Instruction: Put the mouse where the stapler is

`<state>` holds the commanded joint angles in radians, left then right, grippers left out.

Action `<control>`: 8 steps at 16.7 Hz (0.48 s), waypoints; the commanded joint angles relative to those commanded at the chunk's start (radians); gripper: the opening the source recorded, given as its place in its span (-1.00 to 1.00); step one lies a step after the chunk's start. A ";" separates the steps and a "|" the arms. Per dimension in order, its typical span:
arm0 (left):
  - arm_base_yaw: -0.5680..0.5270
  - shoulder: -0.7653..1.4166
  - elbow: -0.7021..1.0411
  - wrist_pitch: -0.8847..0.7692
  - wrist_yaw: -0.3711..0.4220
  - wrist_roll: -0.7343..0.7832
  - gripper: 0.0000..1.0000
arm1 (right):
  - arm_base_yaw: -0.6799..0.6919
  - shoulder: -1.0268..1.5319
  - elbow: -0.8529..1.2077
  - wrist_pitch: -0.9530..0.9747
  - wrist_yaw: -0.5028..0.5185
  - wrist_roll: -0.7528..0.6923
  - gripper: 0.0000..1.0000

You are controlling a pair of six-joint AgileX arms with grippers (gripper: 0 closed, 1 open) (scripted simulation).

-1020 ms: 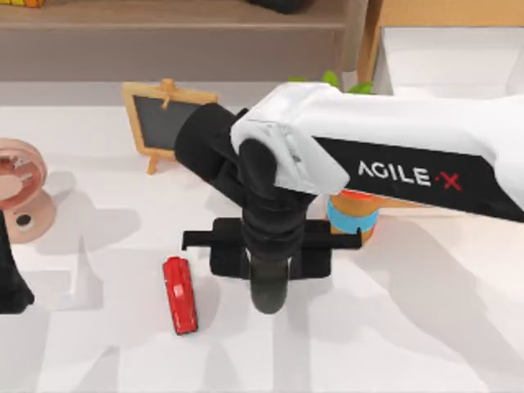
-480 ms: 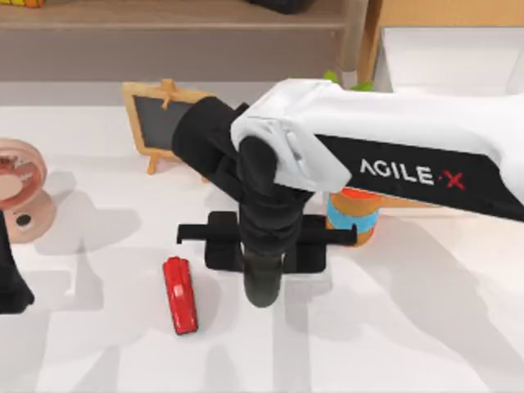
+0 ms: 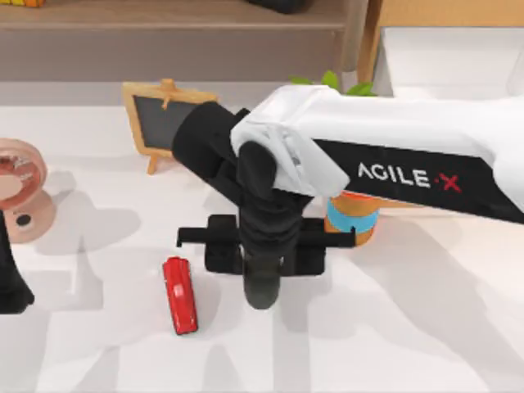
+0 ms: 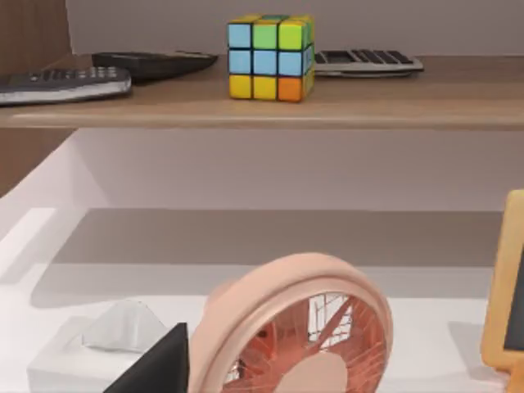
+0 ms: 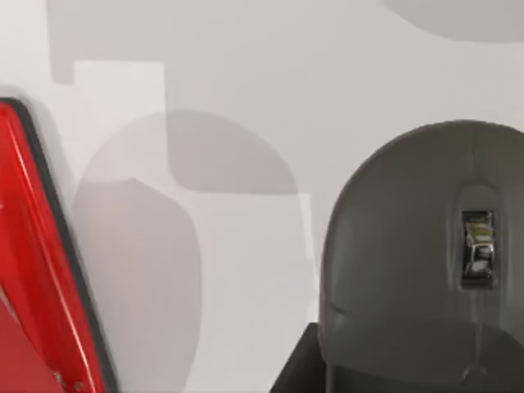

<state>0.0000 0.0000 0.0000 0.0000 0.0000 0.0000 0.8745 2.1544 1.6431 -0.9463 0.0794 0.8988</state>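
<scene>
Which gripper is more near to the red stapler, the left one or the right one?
The right. The right gripper sits over the mouse, just beside the stapler. The left arm is parked at the table's left edge, farther off.

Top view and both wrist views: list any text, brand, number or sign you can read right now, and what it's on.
"AGILE X", white letters with a red X, on the black panel of the right arm.
Calculator and the keyed device on the shelf: key markings too small to read.
Small chalkboard: blank.
Mouse, stapler: no text seen.
</scene>
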 joint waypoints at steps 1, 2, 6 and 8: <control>0.000 0.000 0.000 0.000 0.000 0.000 1.00 | 0.000 0.007 -0.007 0.001 0.000 0.000 -1.00; 0.000 0.000 0.000 0.000 0.000 0.000 1.00 | 0.000 0.015 -0.015 0.000 -0.001 0.000 -1.00; 0.000 0.000 0.000 0.000 0.000 0.000 1.00 | 0.000 0.021 -0.020 0.000 -0.001 0.000 -1.00; 0.000 0.000 0.000 0.000 0.000 0.000 1.00 | 0.000 0.021 -0.020 0.000 -0.001 0.000 -0.85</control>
<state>0.0000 0.0000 0.0000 0.0000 0.0000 0.0000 0.8744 2.1754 1.6228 -0.9463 0.0782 0.8984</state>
